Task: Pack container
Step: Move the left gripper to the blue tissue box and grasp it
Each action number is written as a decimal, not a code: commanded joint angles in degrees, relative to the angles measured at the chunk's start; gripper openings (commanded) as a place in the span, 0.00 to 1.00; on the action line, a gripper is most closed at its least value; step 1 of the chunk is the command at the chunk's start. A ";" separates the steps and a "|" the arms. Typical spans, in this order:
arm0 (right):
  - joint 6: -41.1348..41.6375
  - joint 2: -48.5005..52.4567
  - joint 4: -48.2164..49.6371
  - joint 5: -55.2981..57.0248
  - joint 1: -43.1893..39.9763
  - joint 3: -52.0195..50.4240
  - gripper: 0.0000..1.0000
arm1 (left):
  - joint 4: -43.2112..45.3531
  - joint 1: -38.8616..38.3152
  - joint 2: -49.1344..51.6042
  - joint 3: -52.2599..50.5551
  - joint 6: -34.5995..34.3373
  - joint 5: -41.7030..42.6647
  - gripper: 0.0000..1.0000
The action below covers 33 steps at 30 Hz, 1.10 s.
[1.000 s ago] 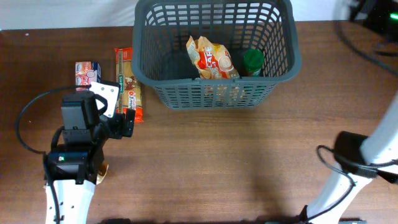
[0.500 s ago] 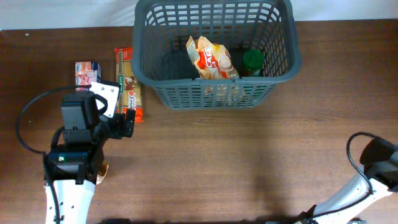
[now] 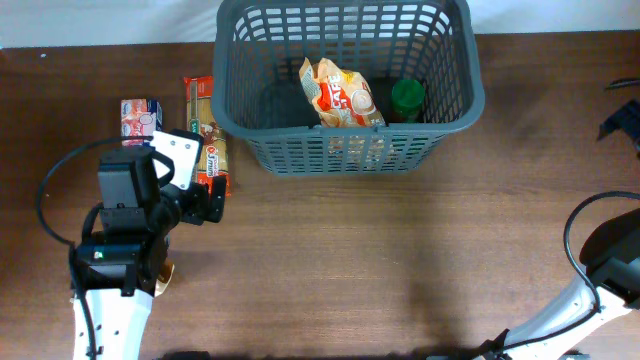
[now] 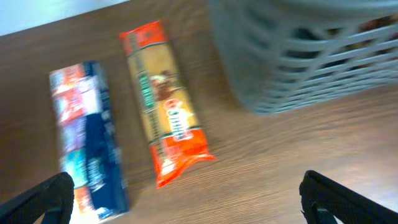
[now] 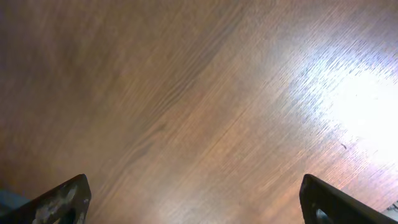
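Overhead, the container (image 3: 345, 150) sits far and central, with a snack bag (image 3: 342, 95) and a green-capped jar (image 3: 407, 98) inside it. The left gripper (image 3: 206, 203) hangs released, jaws spread, just near of the pasta packet (image 3: 212, 130) beside the container's left wall, seemingly lined up to take it next. The right gripper (image 5: 193, 193), likewise spread, waits over the table (image 5: 186, 93) at far right, probably keeping out of the way.

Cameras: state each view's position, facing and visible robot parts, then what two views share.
Overhead: above the brown wooden table, down on the dark grey slotted plastic basket; left arm and right arm show.
Left wrist: on the left arm, facing long orange packet, blue carton and basket corner; left fingertips.
Right wrist: on the right arm, facing bare table; right fingertips.
Shared: overhead and left wrist show basket, packet, carton.
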 commanded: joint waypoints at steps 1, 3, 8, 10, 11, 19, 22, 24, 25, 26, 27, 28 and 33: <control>0.52 -0.74 0.17 0.70 0.15 -1.16 0.99 | 0.22 0.28 0.02 0.68 0.66 11.13 0.99; 0.52 -0.74 0.17 0.70 0.15 -1.20 0.99 | 0.13 0.28 0.02 0.68 0.63 14.34 0.99; 0.52 -0.74 0.17 0.70 0.15 -1.20 0.99 | -0.90 0.28 0.04 0.68 0.28 15.76 0.99; 0.52 -0.74 0.17 0.72 0.15 -1.20 0.99 | -1.55 0.28 0.04 0.68 -1.22 15.76 0.99; 0.52 -0.74 0.17 0.70 0.15 -1.20 0.99 | -1.79 0.28 0.04 0.68 -2.27 15.76 0.99; 0.52 -0.74 0.17 0.70 0.15 -1.20 0.99 | -2.73 0.31 0.04 0.68 -3.17 12.41 0.99; 0.52 -0.74 0.17 0.72 0.15 -1.20 0.99 | -0.87 0.33 0.04 0.68 -4.17 -3.39 0.99; 0.52 -0.74 0.17 0.72 0.15 -1.20 0.99 | 1.79 1.18 0.35 0.70 -9.03 -13.97 0.99; 0.52 -0.74 0.17 0.72 0.15 -1.20 0.99 | 3.06 2.23 0.61 0.70 -11.13 -16.81 0.99; 0.52 -0.74 0.17 0.70 0.15 -1.20 0.99 | 3.91 3.45 0.90 0.70 -12.09 -17.11 0.99; 0.52 -0.74 0.17 0.72 0.15 -1.20 0.99 | 4.61 5.49 1.40 0.70 -13.11 -15.76 0.99; 0.52 -0.74 0.17 0.70 0.15 -1.20 0.99 | 5.01 7.50 1.88 0.70 -13.40 -13.60 0.99; 0.52 -0.74 0.17 0.70 0.15 -1.20 0.99 | 5.53 18.47 7.15 1.44 -15.32 -6.54 0.99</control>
